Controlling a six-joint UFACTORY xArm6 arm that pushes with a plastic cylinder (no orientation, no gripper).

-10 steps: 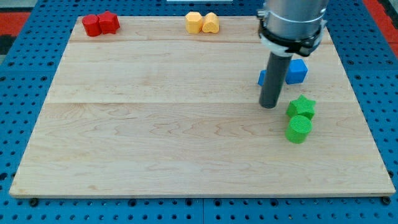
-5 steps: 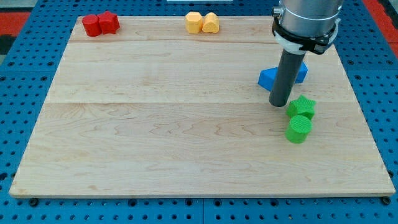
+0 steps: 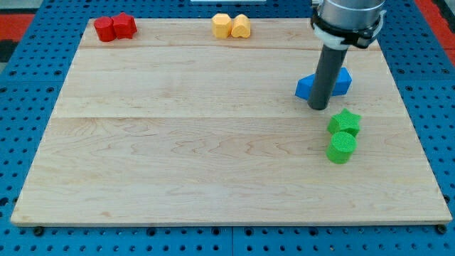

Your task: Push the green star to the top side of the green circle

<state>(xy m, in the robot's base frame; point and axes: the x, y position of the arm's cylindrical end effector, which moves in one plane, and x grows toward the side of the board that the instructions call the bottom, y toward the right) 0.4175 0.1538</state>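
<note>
Here, my tip (image 3: 319,107) rests on the table (image 3: 178,142), up and left of the green star (image 3: 345,121); no claw exists. The star touches the top of the green circle (image 3: 341,147).

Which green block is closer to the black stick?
The green star. It sits just below and right of my tip, while the green circle lies farther down, touching the star's lower side.
</note>
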